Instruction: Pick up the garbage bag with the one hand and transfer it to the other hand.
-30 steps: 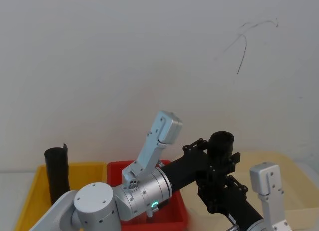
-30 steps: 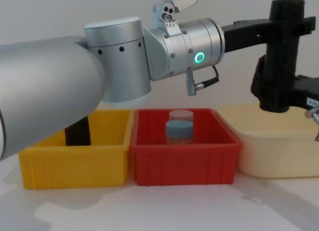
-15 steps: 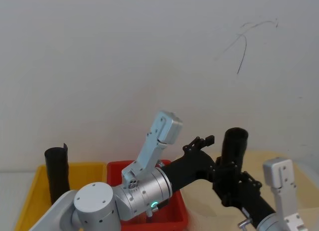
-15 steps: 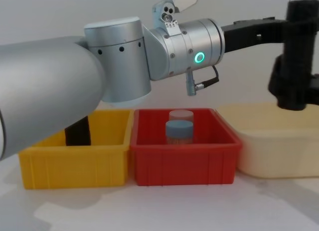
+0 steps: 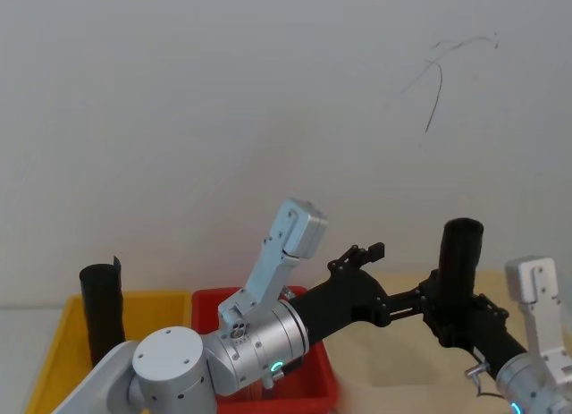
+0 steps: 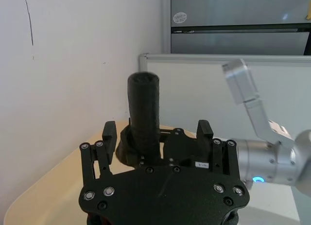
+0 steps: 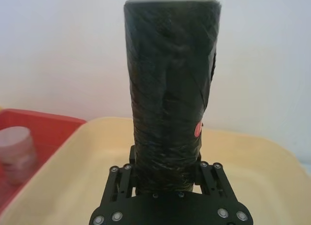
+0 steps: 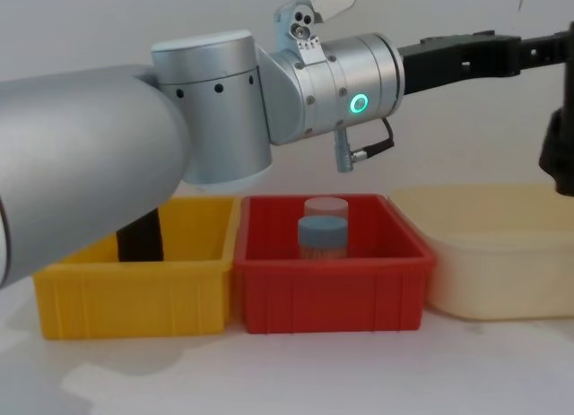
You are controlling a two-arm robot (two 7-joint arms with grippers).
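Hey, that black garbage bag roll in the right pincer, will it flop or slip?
Probably stiff: the garbage bag stands straight above the right pincer, gripped only near its base. Its crinkled plastic may slip slightly. Tall and narrow, it could tip if stood down. The left pincer stands open nearby.

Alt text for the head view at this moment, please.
The right gripper holds the bag, a black roll, upright over the beige tub; the open left gripper reaches toward it. Another black roll stands in the yellow bin, next to the red bin.
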